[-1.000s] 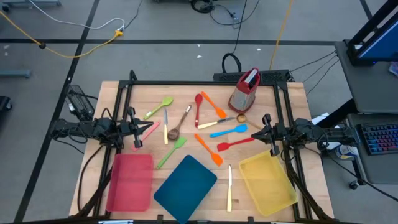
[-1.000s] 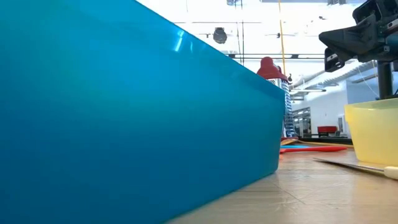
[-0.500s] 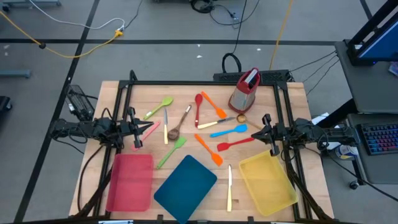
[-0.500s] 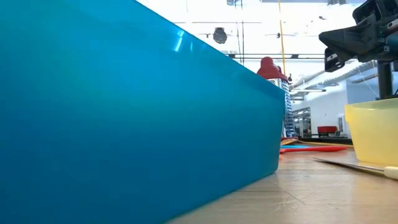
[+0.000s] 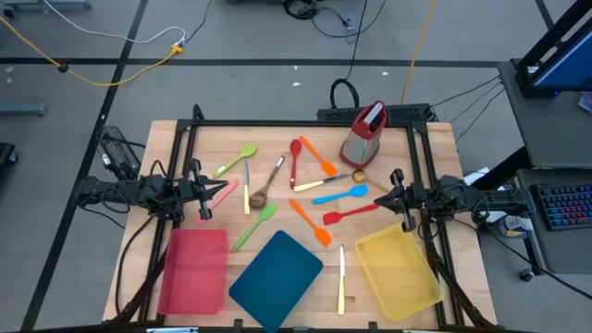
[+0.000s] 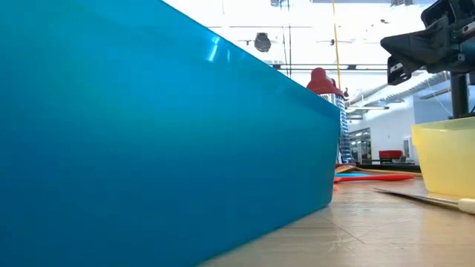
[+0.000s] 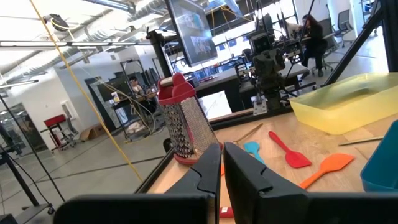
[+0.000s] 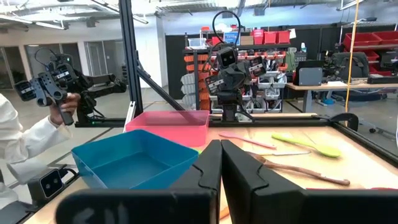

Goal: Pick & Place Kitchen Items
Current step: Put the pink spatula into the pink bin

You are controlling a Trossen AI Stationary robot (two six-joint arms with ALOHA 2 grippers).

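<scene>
- Utensils lay scattered over the middle of the wooden counter (image 5: 435,148), none of them in a tray and none held.
- Near the left tool (image 5: 205,191) lay a pink spatula (image 5: 220,193), with a green spoon (image 5: 237,158), a cream knife (image 5: 246,188), a brown spoon (image 5: 265,185) and a green spatula (image 5: 256,225) beyond it.
- Toward the right lay a red spoon (image 5: 295,159), an orange spatula (image 5: 318,157), a blue spatula (image 5: 340,194), a red spatula (image 5: 350,214) and a second orange spatula (image 5: 311,223).
- Another cream knife (image 5: 340,279) lay between the blue tray (image 5: 276,268) and the yellow tray (image 5: 398,271); the red tray (image 5: 194,270) sat at the front left.
- A grater (image 5: 363,133) stood at the back.
- The left tool hung at the left edge, its fingers together on nothing.
- The right tool (image 5: 396,192) hung at the right edge above the yellow tray, its fingers together and empty.
- A person's hand (image 8: 64,104) held a device beyond the counter.
</scene>
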